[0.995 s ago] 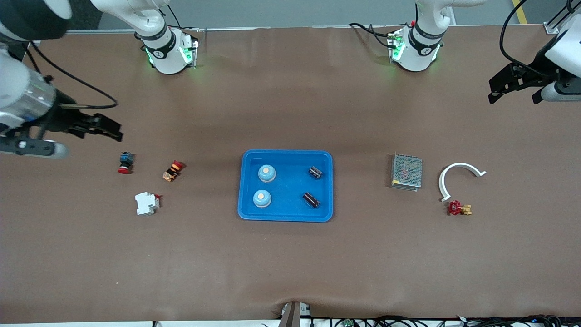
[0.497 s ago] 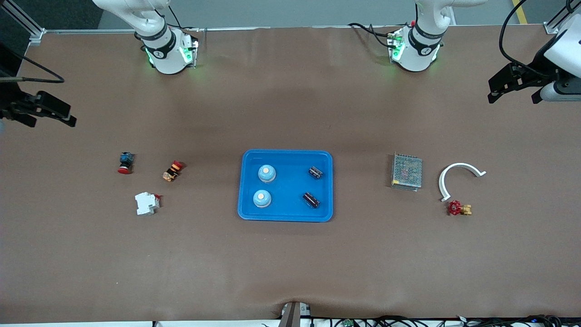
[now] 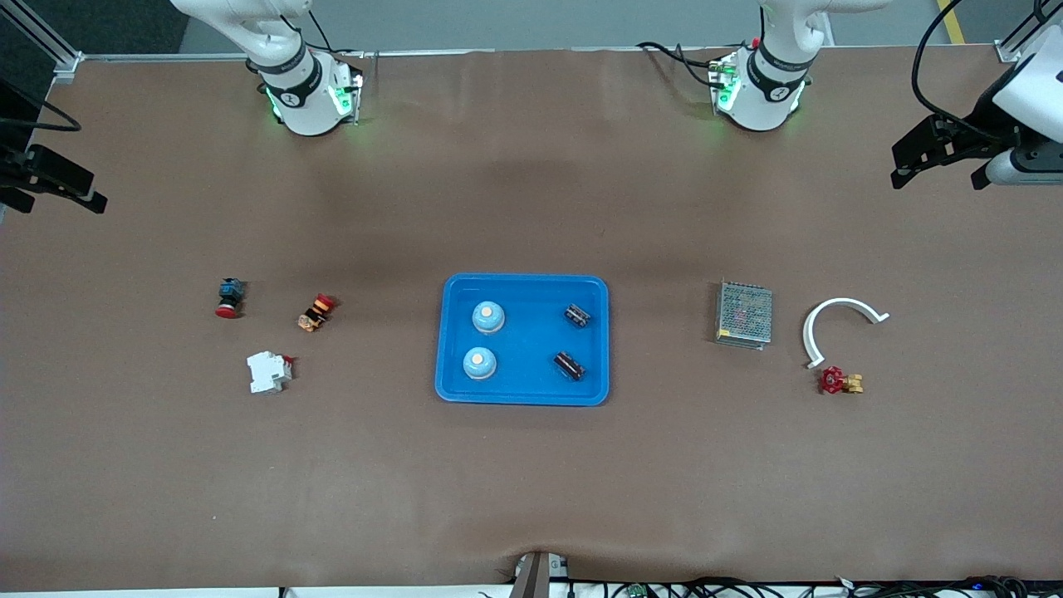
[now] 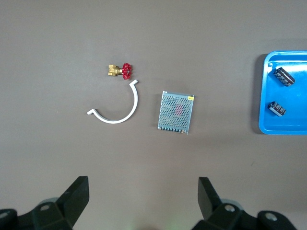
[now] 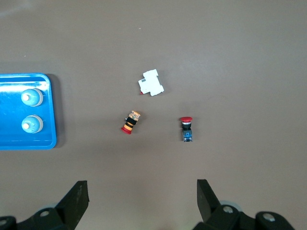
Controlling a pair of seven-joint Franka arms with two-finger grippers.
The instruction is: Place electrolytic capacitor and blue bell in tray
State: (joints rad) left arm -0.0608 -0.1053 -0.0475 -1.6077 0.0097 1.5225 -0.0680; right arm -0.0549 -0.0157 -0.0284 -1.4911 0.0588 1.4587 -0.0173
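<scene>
Tray [image 3: 522, 286] mid-frame on the desk holds two blue bells [image 3: 488, 316] and two capacitors [image 3: 577, 316]; task looks done. Bells prob. hard, domed, slippery, so grip low at the base; caps light, stiff, take across the can. Left gripper [image 3: 938, 154] upper right of the front view, right gripper [image 3: 51, 178] upper left, both w/ jaws wide, empty. Vs a sec ago, right arm pulled back toward the frame edge

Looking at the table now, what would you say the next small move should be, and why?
Probably none beyond parking: both blue bells and both capacitors lie inside the tray. The left gripper and right gripper hang open and empty over the table's ends, clear of everything. I would hold both arms there.
</scene>
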